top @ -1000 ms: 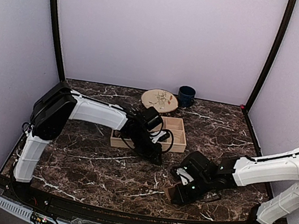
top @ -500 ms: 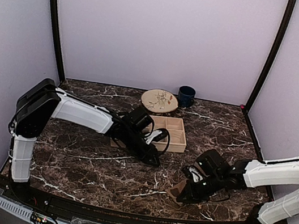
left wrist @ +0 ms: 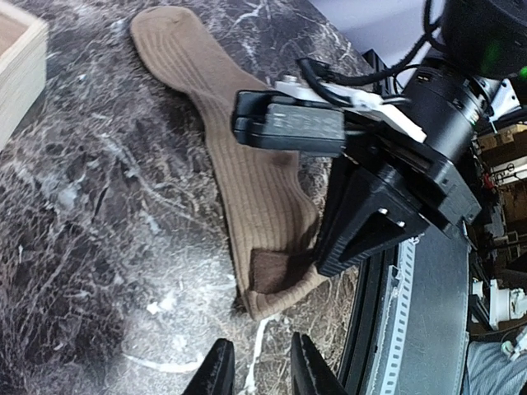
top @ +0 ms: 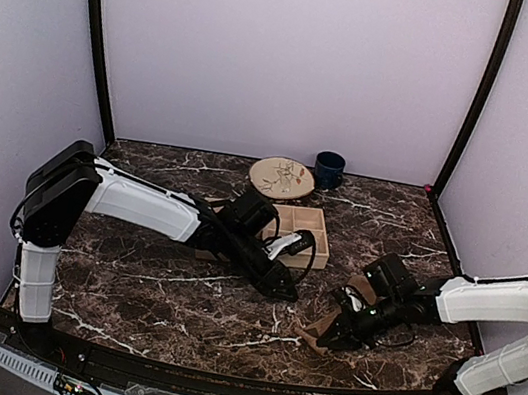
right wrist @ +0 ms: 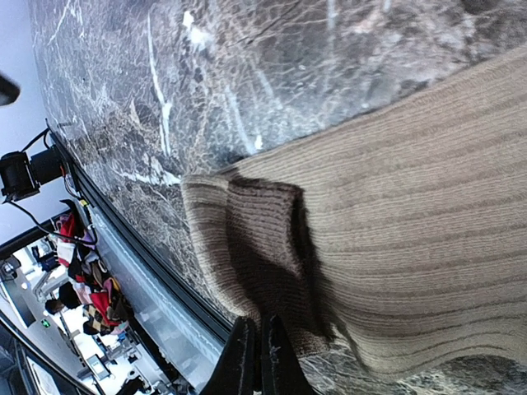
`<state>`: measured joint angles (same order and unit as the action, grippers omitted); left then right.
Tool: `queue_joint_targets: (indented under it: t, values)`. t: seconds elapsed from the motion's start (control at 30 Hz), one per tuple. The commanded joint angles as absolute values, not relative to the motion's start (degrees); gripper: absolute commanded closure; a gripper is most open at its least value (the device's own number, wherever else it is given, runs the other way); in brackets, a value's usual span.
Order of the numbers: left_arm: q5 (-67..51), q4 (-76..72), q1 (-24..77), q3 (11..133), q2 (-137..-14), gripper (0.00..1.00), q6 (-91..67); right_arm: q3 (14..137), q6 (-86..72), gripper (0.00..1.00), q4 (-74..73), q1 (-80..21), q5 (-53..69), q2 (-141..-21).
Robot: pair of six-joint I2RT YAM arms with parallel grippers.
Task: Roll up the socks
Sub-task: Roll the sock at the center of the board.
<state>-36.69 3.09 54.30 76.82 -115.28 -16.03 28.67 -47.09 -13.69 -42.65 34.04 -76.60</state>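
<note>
One of the socks, the plain tan ribbed sock, lies stretched on the dark marble table, and its near end is folded back over itself. My right gripper is shut on the edge of that folded end, seen from above at the sock's near tip. My left gripper hovers just short of the same end, jaws a little apart with only bare table between them. From above the left gripper sits to the left of the sock. No other sock is in view.
A wooden compartment box stands behind the left arm. A round plate and a dark blue mug stand at the back. The table's front rail runs close beside the sock's folded end.
My left arm has reached further right and nearer, bringing its gripper close to the sock's end. My right gripper has shifted right with the sock's end, uncovering more of the sock.
</note>
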Motion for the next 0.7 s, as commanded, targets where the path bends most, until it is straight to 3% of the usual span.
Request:
queue_joint_targets:
  t: [0.0, 0.67]
  values:
    - [-38.7, 3.3, 55.2, 79.8, -115.0, 0.73, -13.2, 28.4, -45.9, 0.97, -16.1, -40.9, 35.5, -75.5]
    - [-38.4, 9.3, 57.6, 88.0, -119.9, 0.74, -8.6, 26.5, -42.2, 0.96, -23.9, -36.0, 30.4, -71.6]
